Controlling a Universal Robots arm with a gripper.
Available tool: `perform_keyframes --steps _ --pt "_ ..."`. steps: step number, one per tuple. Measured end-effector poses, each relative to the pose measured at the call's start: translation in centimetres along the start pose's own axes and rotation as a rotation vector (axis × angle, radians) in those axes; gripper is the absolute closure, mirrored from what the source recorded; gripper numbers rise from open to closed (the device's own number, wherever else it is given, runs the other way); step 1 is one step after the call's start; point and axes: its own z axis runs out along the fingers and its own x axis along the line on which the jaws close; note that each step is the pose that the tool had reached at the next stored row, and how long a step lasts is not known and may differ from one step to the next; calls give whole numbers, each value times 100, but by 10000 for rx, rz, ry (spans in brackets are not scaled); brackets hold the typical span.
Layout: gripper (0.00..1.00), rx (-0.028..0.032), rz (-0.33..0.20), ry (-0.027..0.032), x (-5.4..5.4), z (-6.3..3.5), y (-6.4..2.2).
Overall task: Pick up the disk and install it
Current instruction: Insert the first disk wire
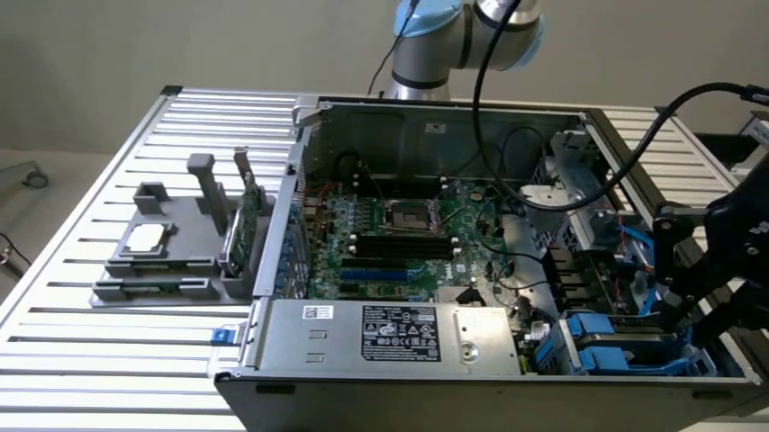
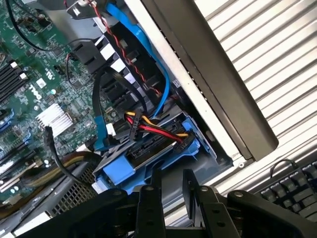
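The disk lies in its blue plastic carrier inside the drive bay at the corner of the open computer case. Red, yellow and black wires and a blue cable run to its end. In the exterior view the blue carrier sits in the case's near corner on the exterior view's right. My black gripper hovers just above the carrier's near end, and its two fingers stand apart with nothing between them. In the exterior view the gripper hangs over that same corner.
A motherboard fills the case floor, with the grey power supply along the near wall. A grey fixture at the exterior view's left holds a green circuit card and a small square chip. A keyboard lies beyond the slatted table.
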Motion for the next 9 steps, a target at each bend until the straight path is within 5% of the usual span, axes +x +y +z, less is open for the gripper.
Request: perform_keyframes --steps 9 --pt "69 -25 1402 165 1 91 9"
